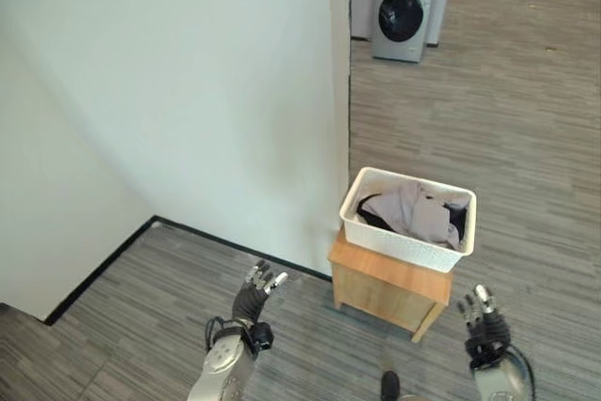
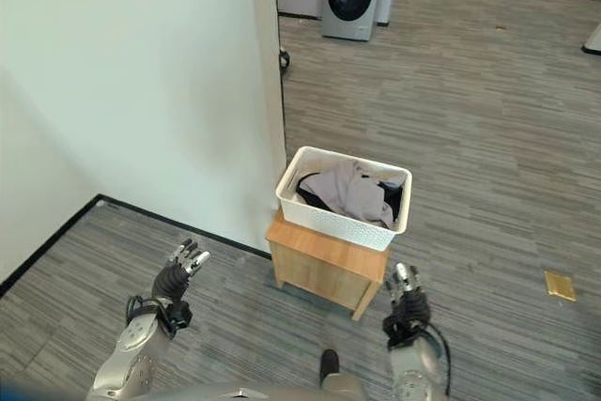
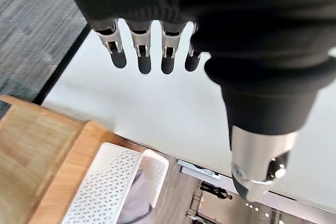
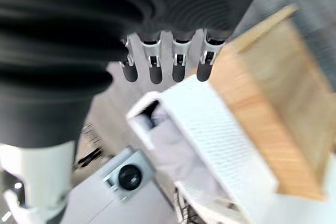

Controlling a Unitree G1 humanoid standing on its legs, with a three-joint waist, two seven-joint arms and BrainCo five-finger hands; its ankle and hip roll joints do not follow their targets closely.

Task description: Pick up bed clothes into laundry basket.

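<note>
A white perforated laundry basket [image 1: 402, 243] stands on a low wooden table [image 1: 387, 288] against the end of a white wall. Grey and dark clothes [image 1: 418, 213] lie bundled inside it. My left hand [image 1: 255, 295] hovers over the floor to the left of the table, fingers straight and empty. On the other side, my right hand [image 1: 486, 324] is raised near the table's front right corner, open too, holding nothing. The basket [image 3: 113, 187] and its clothes [image 4: 176, 153] also show past the fingers in both wrist views.
A tall white wall [image 1: 169, 91] fills the left, with a black skirting line along the grey plank floor [image 1: 507, 119]. A washing machine [image 1: 404, 11] stands far back. A small yellow square [image 2: 560, 285] lies on the floor at the right.
</note>
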